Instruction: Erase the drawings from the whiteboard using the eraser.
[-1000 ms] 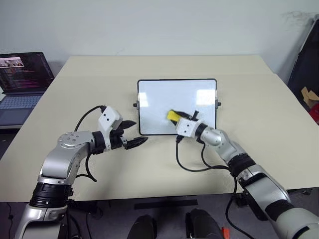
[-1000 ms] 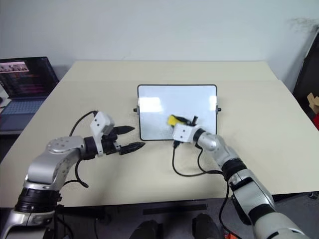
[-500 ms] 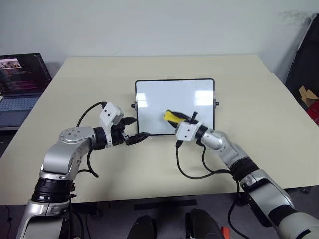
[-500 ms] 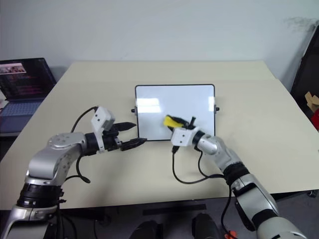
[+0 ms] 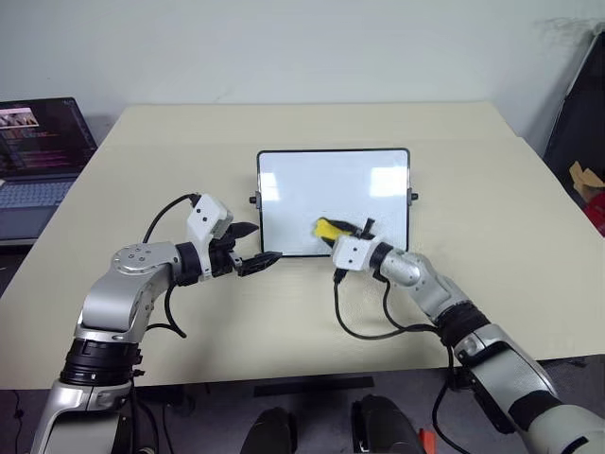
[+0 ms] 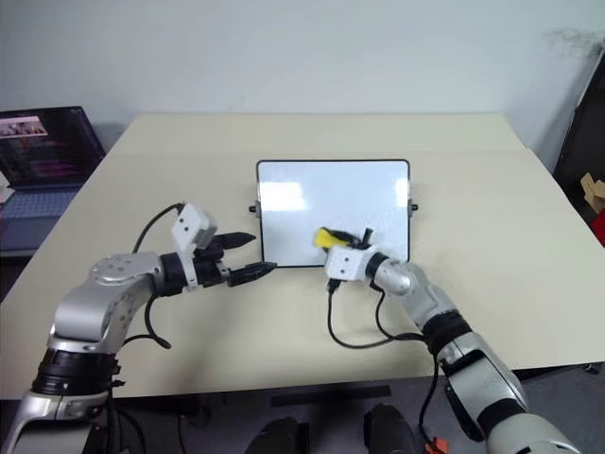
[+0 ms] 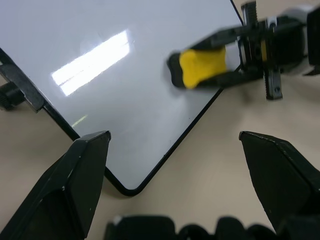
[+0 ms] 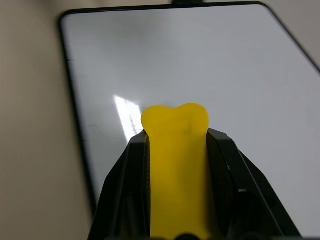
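Beige table [image 5: 473,189], whiteboard [image 5: 333,180] at frame centre. Right gripper [image 5: 342,230] clamps the eraser [image 5: 328,228] on the board's lower area; left gripper [image 5: 255,246] open beside the lower-left corner. No drawings visible; best to wipe flat with even pressure.

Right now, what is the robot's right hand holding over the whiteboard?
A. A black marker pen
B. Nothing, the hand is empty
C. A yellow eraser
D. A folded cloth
C. The right hand is closed on the yellow eraser, whose rounded end sticks out between its black fingers above the lower part of the whiteboard.
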